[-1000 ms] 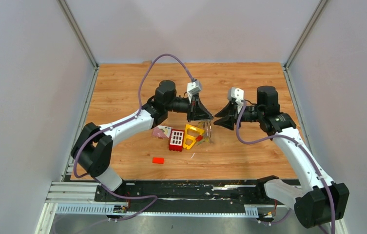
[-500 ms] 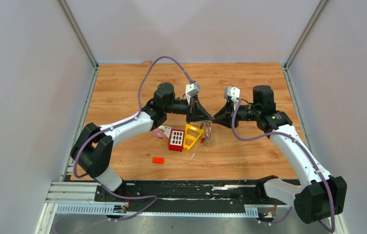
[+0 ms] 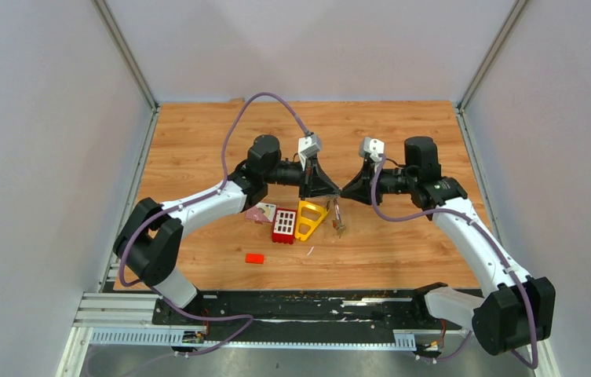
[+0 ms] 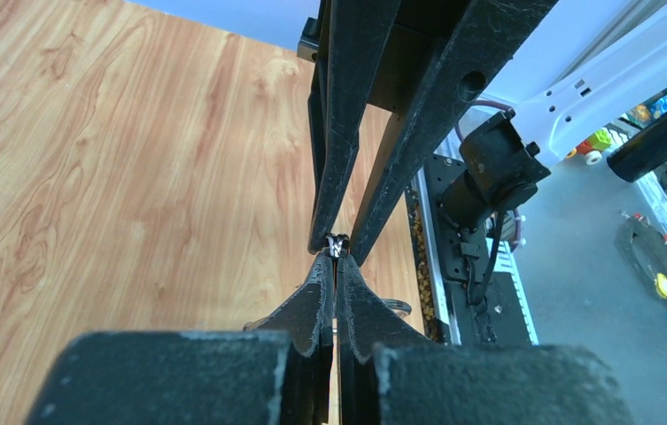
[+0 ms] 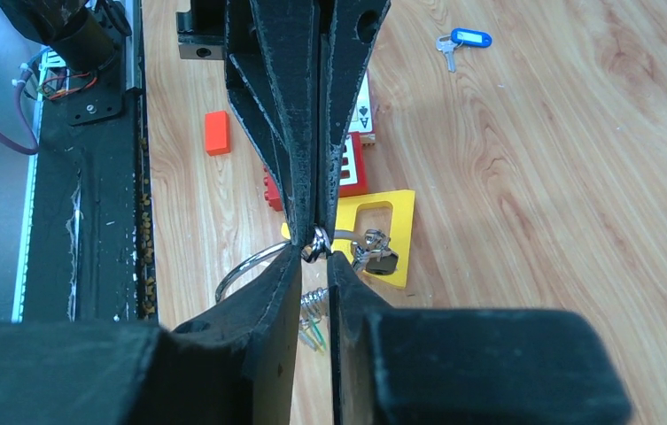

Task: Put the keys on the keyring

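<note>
Left hand (image 4: 336,262) clamps the keyring (image 5: 250,263); right hand (image 5: 315,258) is still closing on it. We see them tip to tip above the table (image 3: 402,243).

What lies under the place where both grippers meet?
Below the keyring, the yellow frame and a red tray lie on the table; the left gripper hides part of both.
</note>
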Motion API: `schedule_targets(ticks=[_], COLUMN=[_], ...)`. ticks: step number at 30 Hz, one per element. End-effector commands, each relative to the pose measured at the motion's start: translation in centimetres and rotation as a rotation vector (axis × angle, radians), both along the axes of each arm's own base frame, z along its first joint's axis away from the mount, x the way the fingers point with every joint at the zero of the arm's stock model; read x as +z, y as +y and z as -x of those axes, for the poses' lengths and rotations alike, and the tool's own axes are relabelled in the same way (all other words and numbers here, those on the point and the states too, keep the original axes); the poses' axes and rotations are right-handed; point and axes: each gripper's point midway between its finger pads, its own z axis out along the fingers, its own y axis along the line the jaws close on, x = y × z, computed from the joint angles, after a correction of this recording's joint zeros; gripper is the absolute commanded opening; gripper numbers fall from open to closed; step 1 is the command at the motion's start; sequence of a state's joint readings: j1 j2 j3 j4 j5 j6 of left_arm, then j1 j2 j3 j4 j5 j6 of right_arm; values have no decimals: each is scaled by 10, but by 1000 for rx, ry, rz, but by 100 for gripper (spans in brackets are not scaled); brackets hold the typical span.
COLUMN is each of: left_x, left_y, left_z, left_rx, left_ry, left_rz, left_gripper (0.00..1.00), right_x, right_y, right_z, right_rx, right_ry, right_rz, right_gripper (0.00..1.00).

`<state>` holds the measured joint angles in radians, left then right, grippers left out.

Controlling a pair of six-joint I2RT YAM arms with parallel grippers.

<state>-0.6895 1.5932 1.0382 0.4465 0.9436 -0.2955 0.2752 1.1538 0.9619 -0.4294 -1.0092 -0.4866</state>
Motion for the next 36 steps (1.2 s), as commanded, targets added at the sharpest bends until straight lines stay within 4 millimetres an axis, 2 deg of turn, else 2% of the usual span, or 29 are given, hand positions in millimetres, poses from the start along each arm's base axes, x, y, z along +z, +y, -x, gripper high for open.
schedule_targets(ticks=[1, 8, 19, 28, 36], left_x=[26, 18, 3, 10, 11], left_y=[0, -1, 2, 1, -1], left_z=[9, 11, 24, 36, 37], left_rx=[-34, -51, -132, -186, -191], left_ry=[-88, -93, -95, -13, 32], left_rz=[64, 54, 49, 134, 169], left_gripper=[0, 0, 0, 5, 3], right_x=[13, 10, 9, 6, 4], right_y=[7, 5, 2, 5, 6], right_z=[-6, -11, -18, -23, -23], right_rx=[13, -9, -53, -55, -53], right_ry=[-32, -40, -66, -15, -3], right_rz=[-25, -14, 3, 0, -6], right_gripper=[14, 0, 0, 0, 2])
